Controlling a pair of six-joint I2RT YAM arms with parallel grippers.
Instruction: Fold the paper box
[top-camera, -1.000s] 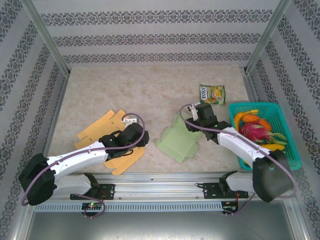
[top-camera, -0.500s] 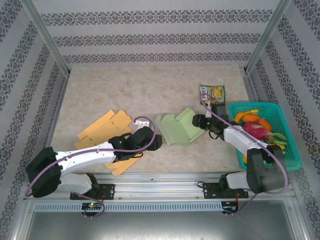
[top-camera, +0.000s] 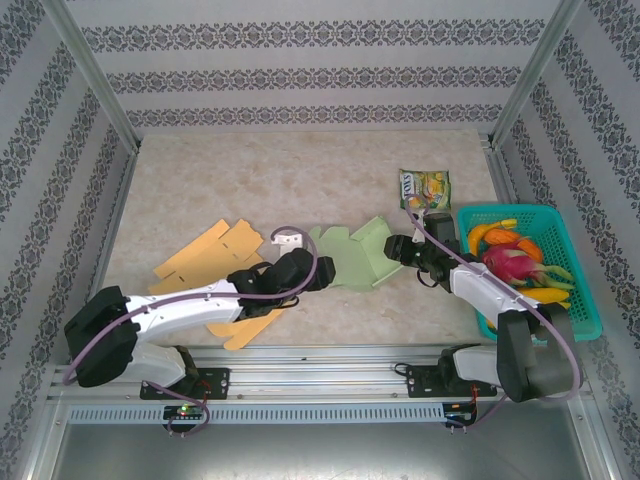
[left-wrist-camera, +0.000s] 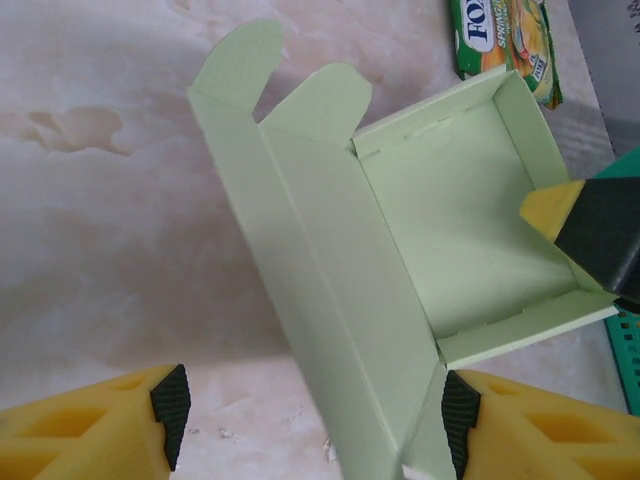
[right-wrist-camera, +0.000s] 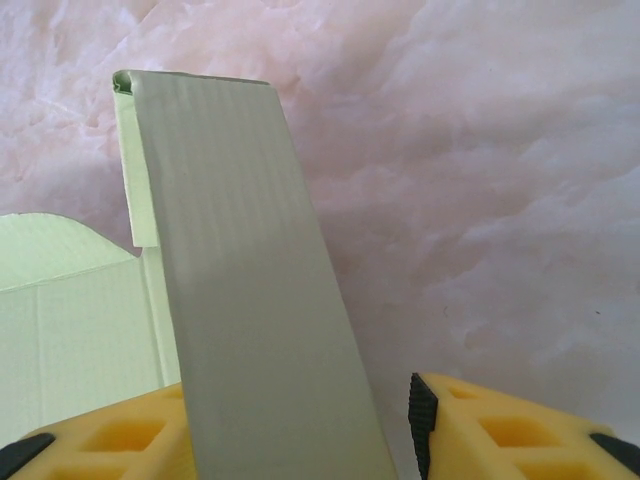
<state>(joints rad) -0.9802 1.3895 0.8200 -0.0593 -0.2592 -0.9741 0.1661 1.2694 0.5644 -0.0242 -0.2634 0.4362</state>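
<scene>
Between the 2 yellow fingers of the left pincer (left-wrist-camera: 315, 405), which stand wide apart, runs a long side panel of the pale green paper box (left-wrist-camera: 450, 220). The panel passes close beside the right-hand black pad (left-wrist-camera: 458, 410) and well clear of the other, and nothing is clamped. Ahead of this pincer the box lies open on the tabletop (top-camera: 300, 170), a shallow tray with low raised walls and 2 rounded flaps (left-wrist-camera: 320, 95) at the far-left end of the long panel.

On the side of the tray away from the left pincer sits the right pincer (right-wrist-camera: 290, 420). In the left wrist view, 1 of its yellow-tipped fingers shows inside the tray against the end wall. From its own wrist camera a green wall panel stands upright and face-on between its 2 fingers, covering part of the left one and lying just beside the right one. Whether the fingers press on it I cannot tell.

Beyond the right pincer, further up the tabletop, lies a green and yellow snack packet (top-camera: 425, 187), apart from the box. To that pincer's right stands a teal basket (top-camera: 530, 208) holding a pink dragon fruit (top-camera: 510, 265) and yellow and orange fruit (top-camera: 490, 238). Left of the left pincer, flat orange cardboard pieces (top-camera: 205, 255) lie on the tabletop, partly under the left arm (top-camera: 180, 305).
</scene>
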